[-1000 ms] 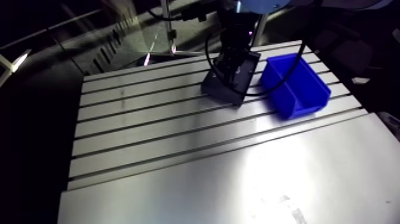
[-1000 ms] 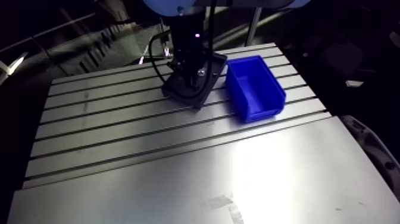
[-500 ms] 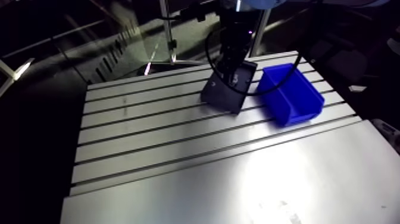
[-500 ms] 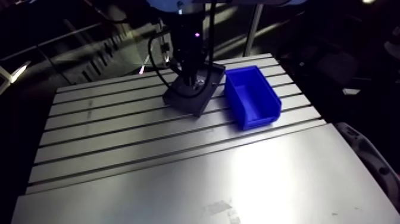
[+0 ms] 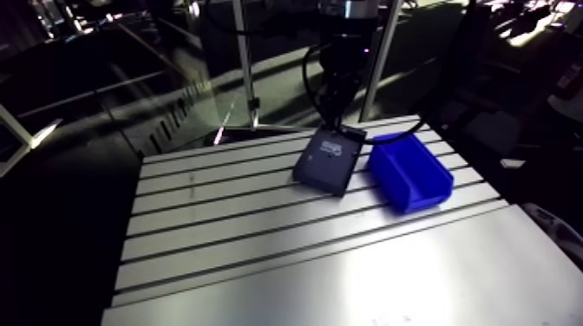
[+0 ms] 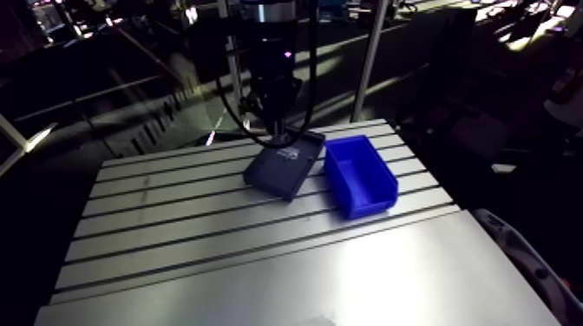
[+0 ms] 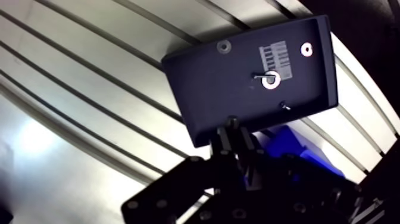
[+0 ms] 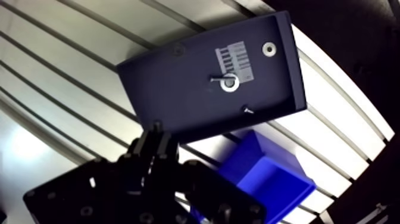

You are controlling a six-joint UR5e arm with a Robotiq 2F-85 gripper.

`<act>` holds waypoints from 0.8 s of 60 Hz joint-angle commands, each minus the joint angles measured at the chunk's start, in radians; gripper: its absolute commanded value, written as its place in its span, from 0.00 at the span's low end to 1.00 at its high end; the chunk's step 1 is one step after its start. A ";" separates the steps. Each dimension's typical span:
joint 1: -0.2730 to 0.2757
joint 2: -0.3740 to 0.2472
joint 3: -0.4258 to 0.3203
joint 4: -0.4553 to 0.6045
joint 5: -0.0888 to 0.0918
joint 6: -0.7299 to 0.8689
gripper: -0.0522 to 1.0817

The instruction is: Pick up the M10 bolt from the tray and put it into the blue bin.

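The dark tray (image 7: 214, 89) lies on the slotted table, ahead of and below my gripper (image 7: 232, 132). On the tray are a screw through a washer (image 7: 269, 79), a second washer (image 7: 306, 49), a nut (image 7: 224, 46) and a small screw (image 7: 286, 107). My fingers stand close together, and a small dark piece, apparently the M10 bolt (image 7: 231, 123), sticks out between their tips. The blue bin (image 8: 268, 179) sits right beside the tray, under my gripper's side. In the arm view the gripper (image 5: 335, 120) hangs just above the tray's (image 5: 326, 160) far edge, with the bin (image 5: 409, 171) to the right.
The aluminium table (image 5: 225, 225) stretches wide to the left and front of the tray, with long slots across it. Two upright posts (image 5: 245, 61) stand behind the table's far edge.
The gripper was down inside the tray earlier; now it is lifted above the tray's far edge. The whole arm view has shifted as the camera rose. Tray and bin stay put.
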 commanded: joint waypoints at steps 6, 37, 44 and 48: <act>-0.007 -0.107 -0.029 0.147 -0.007 -0.282 1.00; -0.230 -0.150 -0.001 0.142 -0.005 -1.067 1.00; -0.283 -0.150 0.009 0.138 0.011 -1.183 1.00; -0.310 -0.150 0.016 0.131 0.036 -1.244 1.00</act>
